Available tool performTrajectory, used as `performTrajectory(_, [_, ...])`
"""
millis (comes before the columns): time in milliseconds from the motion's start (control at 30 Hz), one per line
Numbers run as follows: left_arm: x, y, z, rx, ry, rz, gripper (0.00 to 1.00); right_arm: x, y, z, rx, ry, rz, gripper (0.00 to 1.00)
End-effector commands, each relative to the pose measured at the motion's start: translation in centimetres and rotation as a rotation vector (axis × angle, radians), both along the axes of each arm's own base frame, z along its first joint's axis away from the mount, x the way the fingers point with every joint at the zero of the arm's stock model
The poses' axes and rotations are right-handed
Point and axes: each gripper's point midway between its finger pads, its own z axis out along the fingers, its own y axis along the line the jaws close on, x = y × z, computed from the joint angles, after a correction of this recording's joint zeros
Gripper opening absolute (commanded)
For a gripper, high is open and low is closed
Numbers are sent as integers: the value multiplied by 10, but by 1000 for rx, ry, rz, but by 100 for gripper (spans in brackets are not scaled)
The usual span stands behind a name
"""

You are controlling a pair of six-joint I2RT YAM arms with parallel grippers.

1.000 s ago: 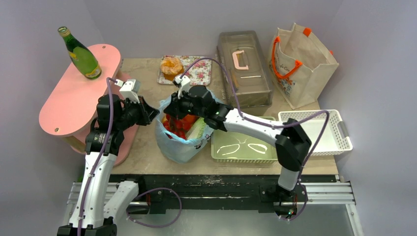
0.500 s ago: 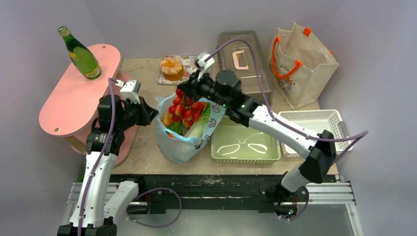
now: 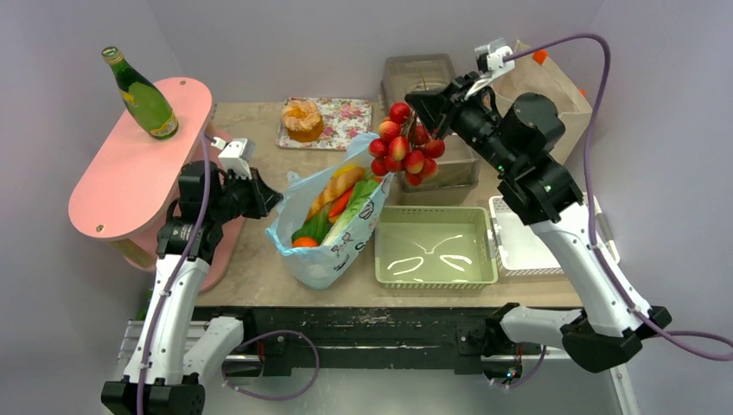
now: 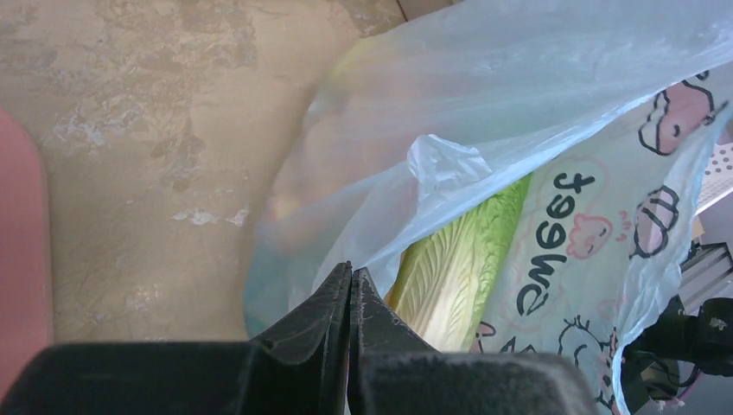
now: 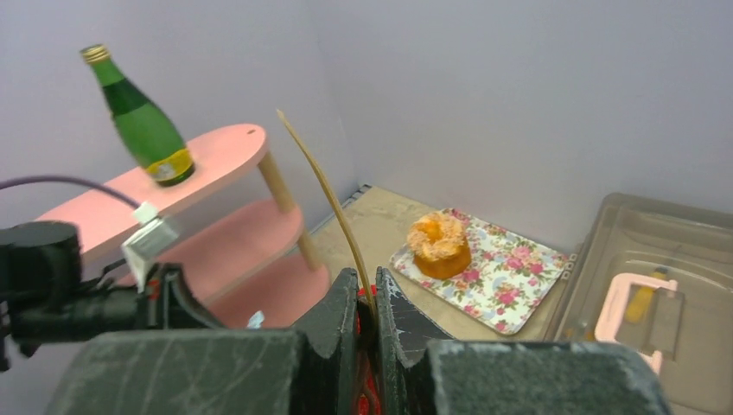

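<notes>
A stone-coloured tabletop (image 3: 259, 251) carries a light blue plastic bag (image 3: 324, 259) printed with cartoons, standing near its front edge with its mouth open upward.

Left of the bag stands a pink shelf (image 3: 112, 181) with rounded tiers. A paper tote bag (image 3: 577, 108) with orange handles stands well to the bag's far right, partly hidden by the right arm. A clear lidded box (image 3: 415, 73) with a pink handle lies behind and to the right of the bag. A pale green tray (image 3: 432, 283) sits just right of the bag, and a white basket (image 3: 519, 251) lies beyond that tray. A floral tray (image 3: 346, 121) lies behind the bag, carrying a small orange ring cake (image 3: 302, 119). A green bottle (image 3: 143, 97) stands on the shelf's top tier, far left of the bag.

A bunch of red fruit (image 3: 402, 147) hangs in the air above and to the right of the bag's mouth, close to the bag's raised rim and in front of the clear box. Its long axis runs from the stem end, which is uppermost and held, down to the fruit end, which points toward the bag. The right gripper (image 3: 423, 108) has its jaws clamped on the stem. From the right wrist, a thin tan stalk rises up and leftward past the right gripper (image 5: 367, 298).

The left gripper (image 3: 270, 197) sits at the bag's left rim. From the left wrist, the left gripper (image 4: 350, 277) has its jaws together, pinching the thin plastic. Pale green cabbage leaves (image 4: 449, 268) show inside the bag.
</notes>
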Motion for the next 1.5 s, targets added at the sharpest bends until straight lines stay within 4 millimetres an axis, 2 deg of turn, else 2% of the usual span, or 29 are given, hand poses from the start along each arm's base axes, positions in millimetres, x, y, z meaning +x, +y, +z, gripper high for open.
performTrajectory(0, [8,0,2,18,-27,-25,0,-31,-7,34,20,-72,68,0])
performTrajectory(67, [9,-2,1,14,-21,-34,0,-38,7,6,-19,7,159,0])
performTrajectory(100, [10,-2,0,14,-19,-36,0,-42,17,-14,-51,51,219,0])
performTrajectory(167, [10,-2,0,9,-16,-36,0,-47,37,-66,-111,166,326,0])
performTrajectory(200, [11,-2,1,5,-15,-33,0,-49,47,-99,-144,230,373,0])
performTrajectory(267, [14,-1,5,5,-25,-21,0,-56,63,-119,-172,228,433,0])
performTrajectory(333, [16,4,11,18,-38,8,0,-67,81,-115,-200,167,492,0])
performTrajectory(467, [20,25,26,56,-76,115,0,-99,112,-88,-260,26,645,0])
performTrajectory(533, [20,41,32,62,-84,187,0,-105,115,-77,-263,13,674,0])
performTrajectory(600, [19,56,41,71,-104,246,0,-113,108,-75,-301,2,692,0])
performTrajectory(700, [15,70,54,91,-154,288,0,-114,76,-85,-389,-27,601,0])
performTrajectory(733, [15,72,55,96,-162,297,0,-110,62,-91,-408,-7,556,0])
performTrajectory(800, [13,74,53,100,-156,298,0,-88,28,-105,-441,84,431,0])
performTrajectory(900, [12,72,50,91,-154,291,0,-50,-38,-118,-506,213,199,0])
performTrajectory(1033, [15,70,50,84,-164,275,0,-24,-135,-133,-603,279,-107,0])
performTrajectory(1167, [18,66,46,74,-156,249,0,-8,-225,-173,-705,418,-364,0])
performTrajectory(1233, [18,61,46,62,-159,224,0,1,-263,-188,-737,454,-467,0])
performTrajectory(1300, [18,56,47,52,-170,193,0,8,-293,-206,-790,486,-545,0])
performTrajectory(1400, [13,43,49,44,-192,103,0,13,-323,-239,-890,553,-592,0])
performTrajectory(1433, [10,37,50,41,-205,59,0,14,-330,-248,-918,580,-601,13])
performTrajectory(1467, [6,30,51,37,-221,8,0,16,-331,-254,-924,607,-595,31])
